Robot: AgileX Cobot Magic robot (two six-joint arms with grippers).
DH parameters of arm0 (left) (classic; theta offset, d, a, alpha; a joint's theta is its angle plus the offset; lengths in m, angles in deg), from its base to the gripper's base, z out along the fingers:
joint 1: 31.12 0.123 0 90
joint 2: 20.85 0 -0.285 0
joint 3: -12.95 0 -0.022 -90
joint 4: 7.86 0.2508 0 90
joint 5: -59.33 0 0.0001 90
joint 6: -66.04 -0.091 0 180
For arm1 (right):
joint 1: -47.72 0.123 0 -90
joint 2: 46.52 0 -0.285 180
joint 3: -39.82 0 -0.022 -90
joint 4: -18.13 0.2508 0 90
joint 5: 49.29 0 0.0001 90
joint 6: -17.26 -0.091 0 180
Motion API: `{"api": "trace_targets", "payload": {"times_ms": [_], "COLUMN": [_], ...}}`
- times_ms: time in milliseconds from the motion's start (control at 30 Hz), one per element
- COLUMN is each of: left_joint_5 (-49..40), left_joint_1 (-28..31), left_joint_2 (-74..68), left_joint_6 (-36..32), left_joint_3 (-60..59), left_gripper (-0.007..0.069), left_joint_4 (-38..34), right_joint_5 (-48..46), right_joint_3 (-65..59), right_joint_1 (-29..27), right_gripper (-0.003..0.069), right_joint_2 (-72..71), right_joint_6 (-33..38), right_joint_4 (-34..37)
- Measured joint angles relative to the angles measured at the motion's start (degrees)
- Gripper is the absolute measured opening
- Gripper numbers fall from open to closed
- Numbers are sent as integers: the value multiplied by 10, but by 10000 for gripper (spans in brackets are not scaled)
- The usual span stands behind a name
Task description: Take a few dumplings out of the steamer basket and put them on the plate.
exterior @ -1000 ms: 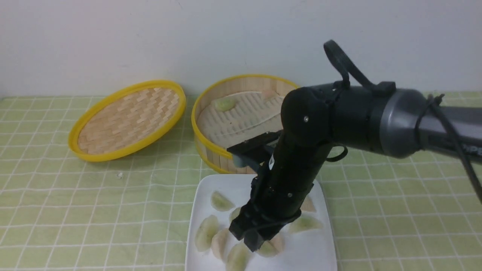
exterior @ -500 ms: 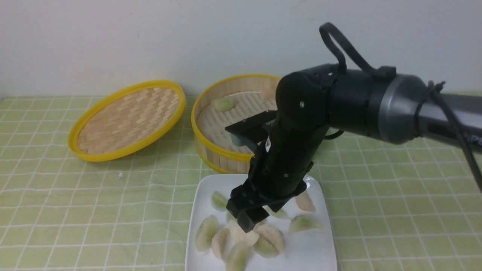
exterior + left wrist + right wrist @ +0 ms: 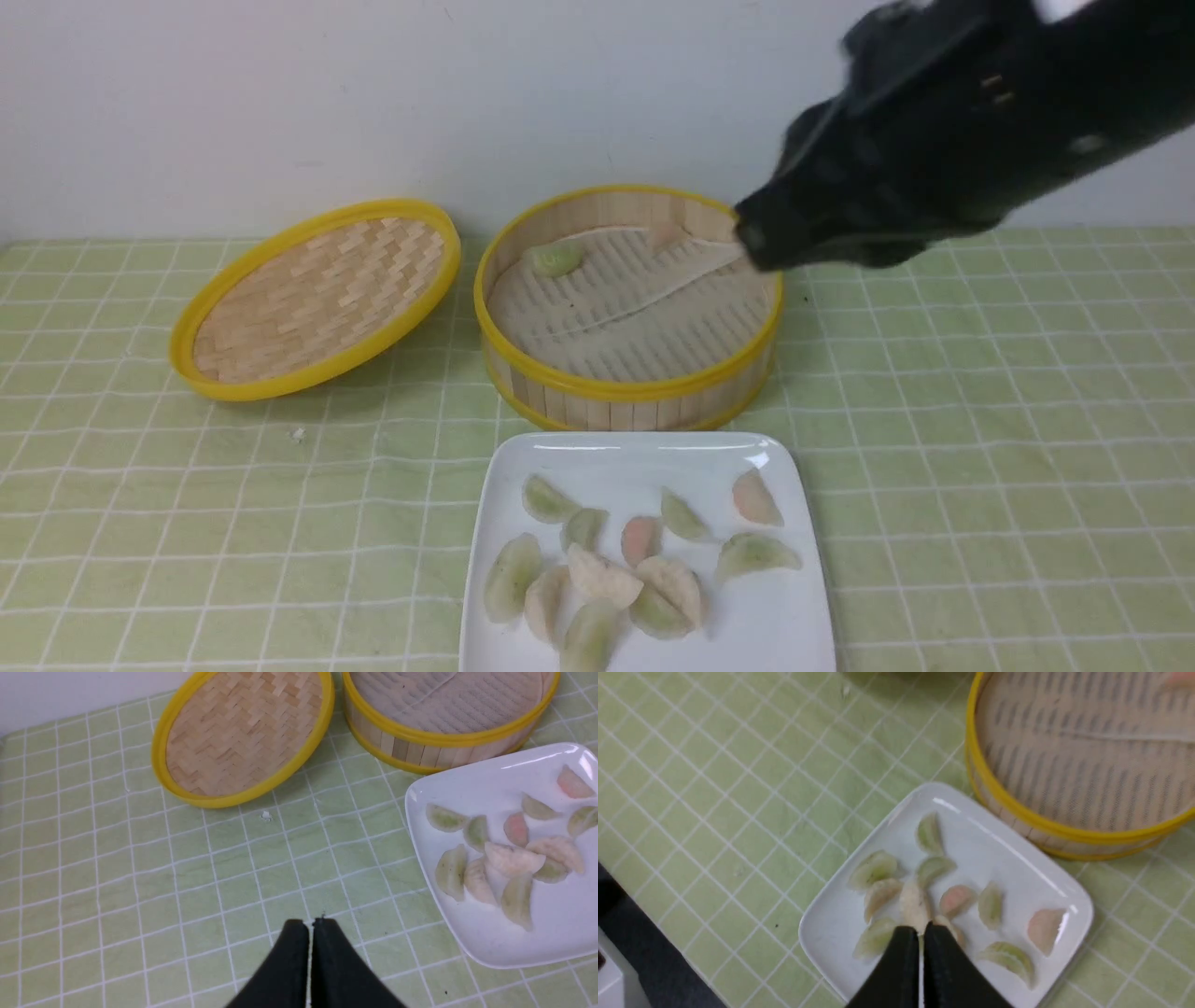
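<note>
The white square plate (image 3: 775, 616) lies at the front with several dumplings (image 3: 597, 579) on it, pale green, whitish and pinkish. Behind it stands the steamer basket (image 3: 627, 385), holding a green dumpling (image 3: 557, 257) and a pinkish one (image 3: 667, 235) on its liner. My right arm (image 3: 934, 121) is raised and blurred at the upper right. In the right wrist view the right gripper (image 3: 920, 928) is shut and empty, high above the plate (image 3: 831, 924). In its own wrist view the left gripper (image 3: 310, 924) is shut over bare tablecloth, to the left of the plate (image 3: 490, 942).
The shallow woven lid (image 3: 317, 299) lies tilted to the left of the basket. A small white crumb (image 3: 297, 434) sits on the green checked tablecloth. A wall runs close behind the basket. The table's dark edge (image 3: 654, 970) shows in the right wrist view.
My right arm has lifted off the plate, up and to the right. Its jaws opened and shut again, empty. A whitish dumpling now lies on the pile.
</note>
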Motion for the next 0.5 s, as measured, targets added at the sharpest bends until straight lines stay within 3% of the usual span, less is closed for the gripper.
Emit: {"api": "trace_targets", "payload": {"times_ms": [200, 367, 500], "left_joint_5": [0, 8, 48], "left_joint_1": [0, 0, 0], "left_joint_2": [0, 0, 0], "left_joint_6": [2, 3, 3], "left_joint_3": [0, 0, 0], "left_gripper": [-6, -6, -6], "left_joint_4": [-12, -32, -37], "right_joint_5": [48, 189, 311], "right_joint_3": [-145, -352, -500], "right_joint_1": [0, 0, 0], "right_gripper": [-12, -15, -15], "right_joint_2": [-190, -403, -548], "right_joint_6": [-86, -161, -173], "right_joint_4": [-90, -151, -171]}}
